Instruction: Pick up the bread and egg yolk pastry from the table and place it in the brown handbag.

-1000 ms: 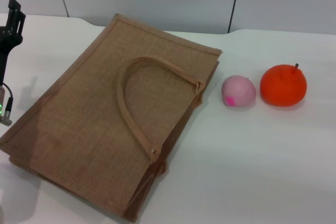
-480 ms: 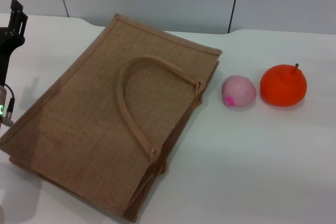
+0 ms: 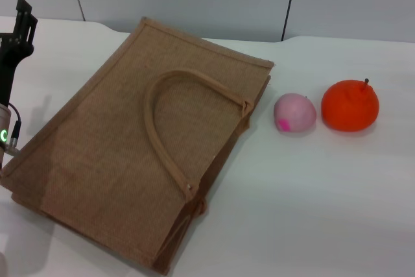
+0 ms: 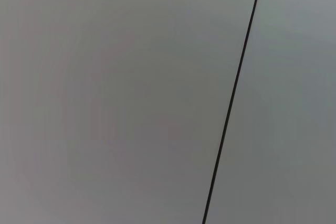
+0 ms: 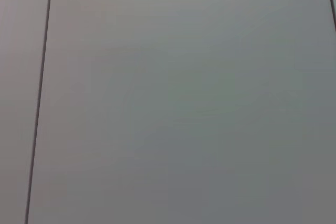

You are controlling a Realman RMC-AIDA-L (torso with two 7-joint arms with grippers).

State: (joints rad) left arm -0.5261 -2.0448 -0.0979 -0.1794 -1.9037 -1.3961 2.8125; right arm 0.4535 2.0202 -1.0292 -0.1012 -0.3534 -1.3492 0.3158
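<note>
Your left gripper (image 3: 23,21) has crept slightly rightward at the far-left edge; you cannot tell its opening. Flat brown woven burlap handbag (image 3: 110,160) lies beside it on the white table (image 3: 311,199); bread and pastry unseen.

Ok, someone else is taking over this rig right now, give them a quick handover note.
Left gripper: raised at the far left edge of the head view, beside the brown handbag; whether it is open or closed can't be told. Right gripper: not in view.
Handbag lies flat on the table.
Bread and egg yolk pastry: not visible in any view, so they are either in the bag or out of frame.
Pink ball and orange fruit sit right of the bag.
Done or left: cannot be confirmed; check the bag first.
</note>
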